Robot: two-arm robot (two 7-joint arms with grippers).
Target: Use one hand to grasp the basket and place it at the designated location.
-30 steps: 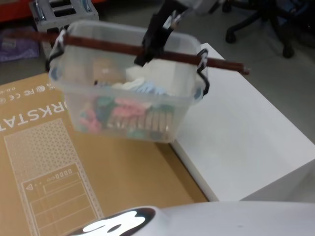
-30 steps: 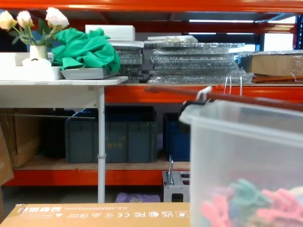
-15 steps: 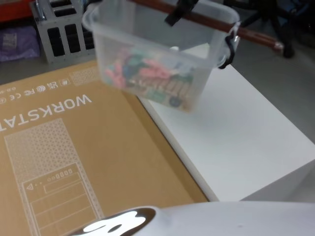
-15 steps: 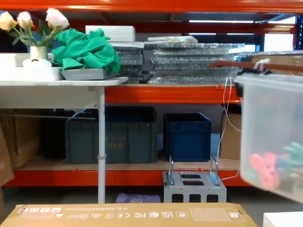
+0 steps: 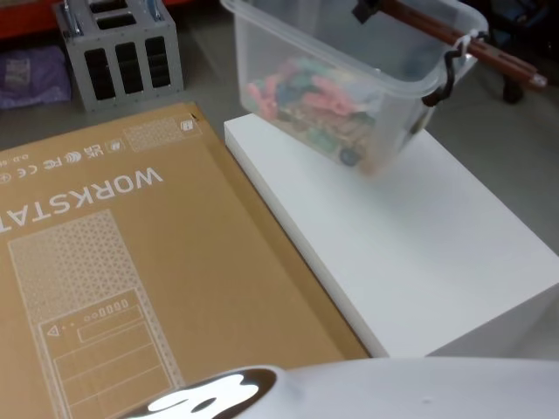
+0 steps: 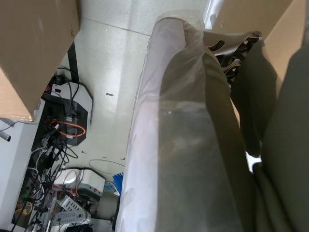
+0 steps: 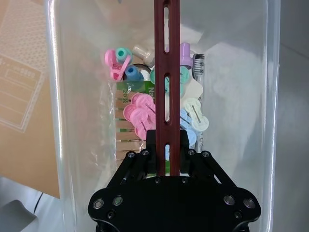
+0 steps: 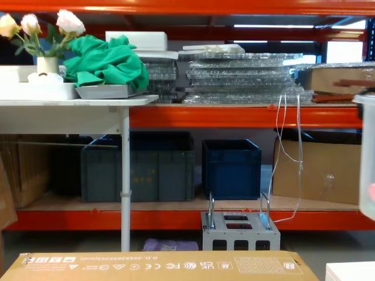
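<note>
From the head view I have the basket (image 5: 349,96) hanging tilted over the far end of the white block (image 5: 410,236), not yet set down. My right wrist view shows the right gripper (image 7: 169,150) pinching the handle (image 7: 167,72). Next I'd lower gently.

basket (image 5: 349,83) | carried rightward off cardboard sheet (image 5: 131,262) | now above white block (image 5: 410,236)
</note>
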